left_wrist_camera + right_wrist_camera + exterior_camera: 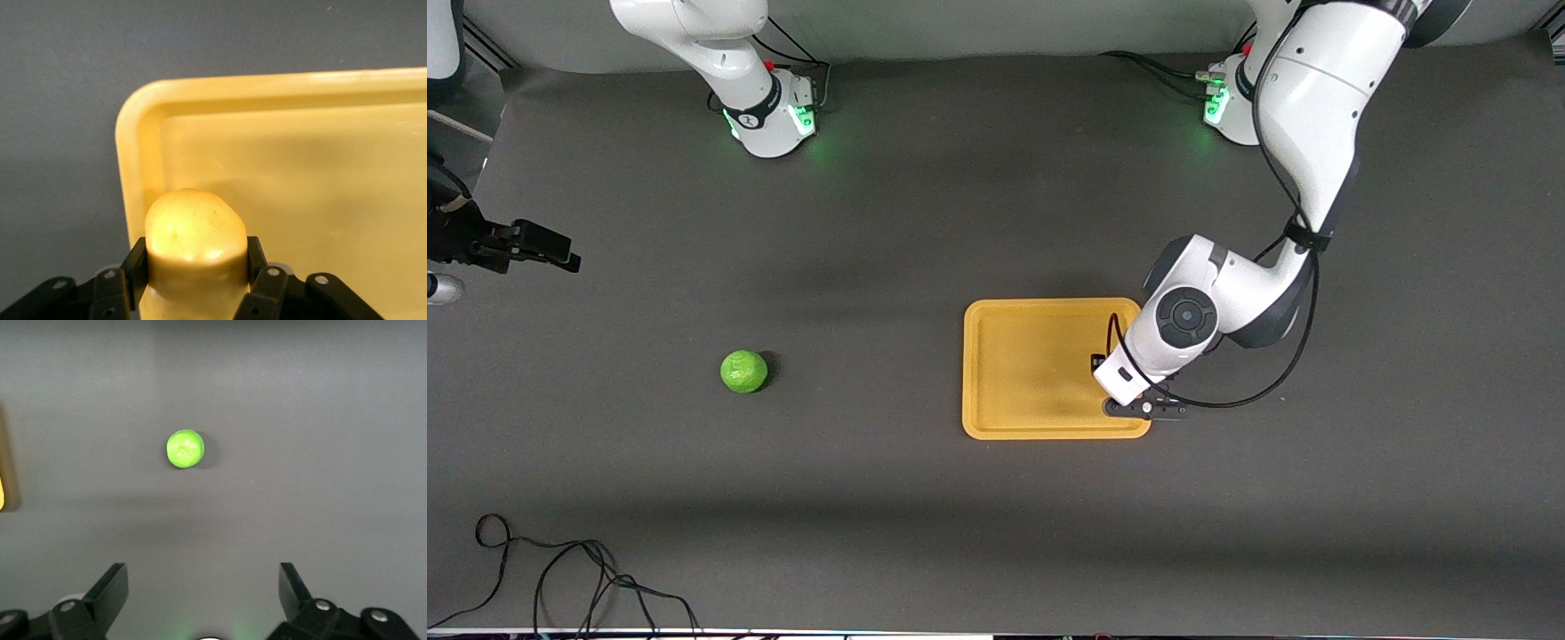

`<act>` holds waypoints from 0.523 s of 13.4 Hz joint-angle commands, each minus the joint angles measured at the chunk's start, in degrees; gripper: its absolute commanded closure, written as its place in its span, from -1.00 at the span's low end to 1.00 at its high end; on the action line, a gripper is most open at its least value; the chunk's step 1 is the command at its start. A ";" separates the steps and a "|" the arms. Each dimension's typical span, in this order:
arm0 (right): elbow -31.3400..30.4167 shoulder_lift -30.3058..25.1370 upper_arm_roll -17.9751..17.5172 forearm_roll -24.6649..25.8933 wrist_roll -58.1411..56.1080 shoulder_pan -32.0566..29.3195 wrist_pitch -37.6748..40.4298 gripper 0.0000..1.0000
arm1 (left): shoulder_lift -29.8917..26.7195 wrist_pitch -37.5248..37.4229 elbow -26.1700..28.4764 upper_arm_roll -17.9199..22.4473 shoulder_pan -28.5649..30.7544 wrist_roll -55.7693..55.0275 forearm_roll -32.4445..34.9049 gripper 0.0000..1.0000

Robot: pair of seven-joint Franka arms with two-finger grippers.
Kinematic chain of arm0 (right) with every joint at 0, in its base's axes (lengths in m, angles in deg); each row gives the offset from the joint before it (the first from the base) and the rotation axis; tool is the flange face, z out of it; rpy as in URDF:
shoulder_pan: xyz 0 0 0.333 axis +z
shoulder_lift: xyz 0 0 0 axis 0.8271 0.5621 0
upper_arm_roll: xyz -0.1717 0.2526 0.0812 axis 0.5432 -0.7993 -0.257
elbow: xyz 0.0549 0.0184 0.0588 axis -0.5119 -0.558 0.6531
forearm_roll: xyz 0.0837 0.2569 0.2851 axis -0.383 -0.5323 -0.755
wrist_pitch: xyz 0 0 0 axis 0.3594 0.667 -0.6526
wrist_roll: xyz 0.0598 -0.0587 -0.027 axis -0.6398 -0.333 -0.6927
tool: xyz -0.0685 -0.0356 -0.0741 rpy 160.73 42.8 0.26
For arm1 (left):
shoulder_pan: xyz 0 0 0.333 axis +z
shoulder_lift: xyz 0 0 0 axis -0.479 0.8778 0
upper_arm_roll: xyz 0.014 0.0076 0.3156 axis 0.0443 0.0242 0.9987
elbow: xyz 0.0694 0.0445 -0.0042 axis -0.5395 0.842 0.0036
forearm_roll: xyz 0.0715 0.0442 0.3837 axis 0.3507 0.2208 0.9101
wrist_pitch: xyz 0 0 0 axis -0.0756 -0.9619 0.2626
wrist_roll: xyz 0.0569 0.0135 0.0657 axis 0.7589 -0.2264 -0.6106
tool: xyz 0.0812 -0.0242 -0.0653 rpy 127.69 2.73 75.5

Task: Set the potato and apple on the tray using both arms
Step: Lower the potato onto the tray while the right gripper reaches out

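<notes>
Left end effector [193, 267]: fingers clamped on the potato [193, 233], one pad on each flank, the lump's rounded end poking out past the fingertips. Its long axis appears to run along the fingers. In the left wrist view it hangs over the tray [300, 187] just inside a rounded corner, the rim close beside it and bare tray floor spreading away ahead. In the front view the left end effector [1129, 402] sits over the tray [1032, 369] corner nearest the front camera at the left arm's end; the potato itself is hidden there under the wrist. Judgement: the potato is already above tray floor, so release turns only on lowering. It lies close to the rim, so a small shift toward tray centre would reduce the chance of it rolling against or over the edge. Height above the floor cannot be told. Right end effector [203, 600]: fingers wide apart, holding nothing, high over bare tabletop [320, 420] with the apple [185, 448] ahead of it, roughly centred between the fingers. The apple [743, 371] rests on the tabletop toward the right arm's end, well apart from the tray. The right arm is clearly the nearer one for it. Apple step not yet done.
</notes>
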 commanded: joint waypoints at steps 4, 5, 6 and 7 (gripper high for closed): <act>-0.31 -0.22 0.57 0.68 2.75 0.98 0.21 -1.00 | -0.58 1.26 1.70 0.60 -1.79 -5.14 0.86 -0.12; -0.40 -0.22 0.22 0.76 6.15 1.16 0.04 -1.00 | -0.14 1.52 1.61 0.60 -1.70 -6.27 0.86 -0.96; -0.83 -0.22 0.30 0.76 6.97 3.16 -0.31 -1.00 | -0.05 1.53 1.61 0.60 -1.70 -7.42 0.86 -1.00; -1.62 -0.30 0.30 0.68 7.59 3.88 -1.62 -1.00 | 0.12 1.53 1.61 0.60 -1.79 -7.52 0.86 -1.00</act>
